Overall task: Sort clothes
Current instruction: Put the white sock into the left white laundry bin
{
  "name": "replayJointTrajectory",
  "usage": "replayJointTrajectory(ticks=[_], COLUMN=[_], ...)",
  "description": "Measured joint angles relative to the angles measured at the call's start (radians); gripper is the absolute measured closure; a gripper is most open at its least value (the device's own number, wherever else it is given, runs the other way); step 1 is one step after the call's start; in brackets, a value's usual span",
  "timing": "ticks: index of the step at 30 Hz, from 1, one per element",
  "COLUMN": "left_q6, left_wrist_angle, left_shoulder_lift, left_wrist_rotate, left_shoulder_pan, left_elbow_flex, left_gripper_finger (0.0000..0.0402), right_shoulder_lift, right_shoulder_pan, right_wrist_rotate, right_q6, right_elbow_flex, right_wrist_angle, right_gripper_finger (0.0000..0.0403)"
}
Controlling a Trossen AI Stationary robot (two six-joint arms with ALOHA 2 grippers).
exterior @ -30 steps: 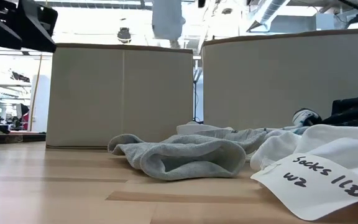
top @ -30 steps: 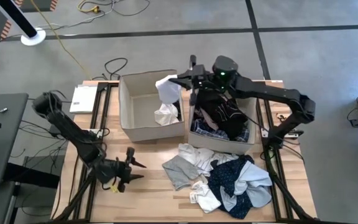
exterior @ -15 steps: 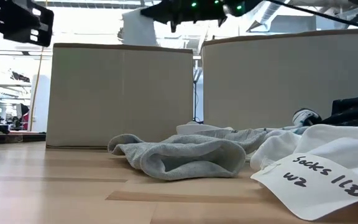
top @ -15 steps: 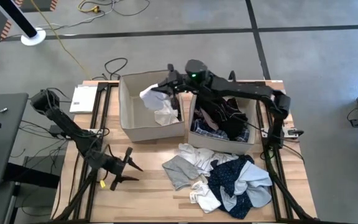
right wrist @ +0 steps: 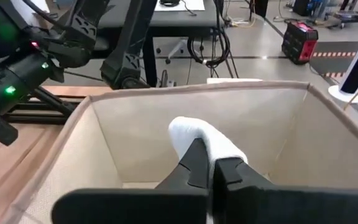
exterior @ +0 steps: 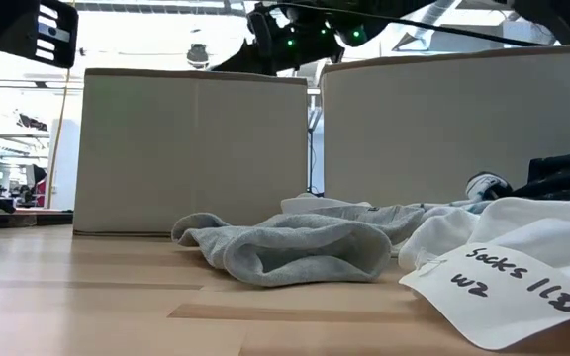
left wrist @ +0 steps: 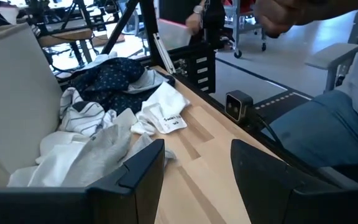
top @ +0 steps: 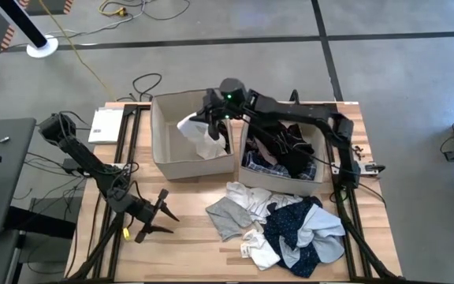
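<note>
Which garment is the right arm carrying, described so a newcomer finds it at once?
Start at the two beige fabric boxes at the table's far side. Over the left box, the right gripper fingers are shut on a white fabric garment hanging into it, the only garment off the table.

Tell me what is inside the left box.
The left box holds white clothes at its right side. The right gripper hangs over it, fingers shut on a white garment. The floor under that cloth and the arm is hidden.
</note>
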Motion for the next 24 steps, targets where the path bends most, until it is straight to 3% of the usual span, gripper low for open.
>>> replayJointTrajectory(ticks=[12, 24], left_q6=[0.032, 0.029], left_wrist_angle=[0.002, 0.000], left_shoulder_lift=[0.000, 0.000], left_wrist_rotate=[0.002, 0.002], left_shoulder_pan=[0.000, 0.000], left_elbow_flex=[0.000, 0.000], left_gripper_finger=[0.0221, 0.0221], right_shoulder_lift=[-0.003, -0.005], right_shoulder_pan=[0.003, 0.023], right_wrist_rotate=[0.000, 0.001], right_q6=[0.037, 0.059], right_elbow_flex=[0.001, 0.001], right_wrist_angle=[-0.145, -0.195], right_gripper_finger=[0.0373, 0.0261])
